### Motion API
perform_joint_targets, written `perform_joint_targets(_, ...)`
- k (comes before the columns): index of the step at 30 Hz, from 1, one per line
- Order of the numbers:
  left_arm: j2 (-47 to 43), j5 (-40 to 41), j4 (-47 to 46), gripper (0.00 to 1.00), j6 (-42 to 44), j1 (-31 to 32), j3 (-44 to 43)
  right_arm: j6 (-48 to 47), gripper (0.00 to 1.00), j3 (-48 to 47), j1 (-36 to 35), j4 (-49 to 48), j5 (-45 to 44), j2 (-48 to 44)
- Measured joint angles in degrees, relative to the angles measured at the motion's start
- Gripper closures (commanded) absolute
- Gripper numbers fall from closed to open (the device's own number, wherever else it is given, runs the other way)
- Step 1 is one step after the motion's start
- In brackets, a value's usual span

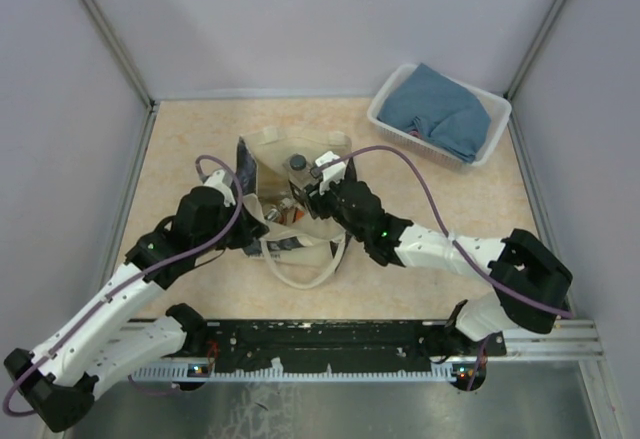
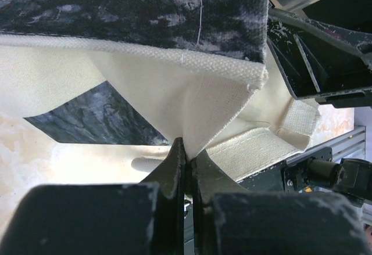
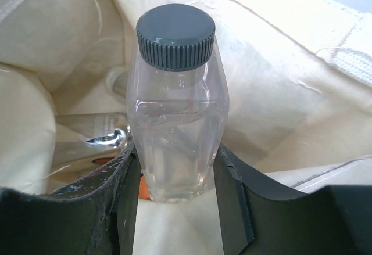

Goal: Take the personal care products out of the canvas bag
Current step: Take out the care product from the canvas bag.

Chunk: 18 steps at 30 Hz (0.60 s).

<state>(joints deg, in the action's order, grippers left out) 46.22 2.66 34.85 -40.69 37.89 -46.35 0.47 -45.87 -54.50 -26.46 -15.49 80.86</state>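
The cream canvas bag (image 1: 285, 249) lies in the middle of the table, mouth open, with its dark printed panel (image 2: 133, 5) at the side. My left gripper (image 1: 252, 227) is shut on a fold of the bag's cream cloth (image 2: 221, 110), pinched at the fingertips (image 2: 177, 162). My right gripper (image 1: 308, 195) is inside the bag mouth, shut on a clear bottle with a dark grey cap (image 3: 174, 121), held upright between both fingers (image 3: 122, 191). The bottle's cap also shows in the top view (image 1: 298, 163). Another pale bottle (image 3: 87, 136) and an orange-and-blue bit (image 3: 142, 188) lie deeper in the bag.
A white plastic basket (image 1: 378, 117) holding a folded blue cloth (image 1: 440, 111) stands at the back right. The bag's handle strap (image 1: 300, 277) loops toward the near edge. The right arm (image 2: 325, 51) shows close by in the left wrist view. Grey walls enclose the table.
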Motion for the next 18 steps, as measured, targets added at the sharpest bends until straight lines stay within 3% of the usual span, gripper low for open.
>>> perform_joint_targets(18, -2.1, 0.7, 1.2, 1.00, 0.0, 0.0, 0.2, -6.4, 1.00, -5.8, 1.9, -0.8, -3.6, -2.5)
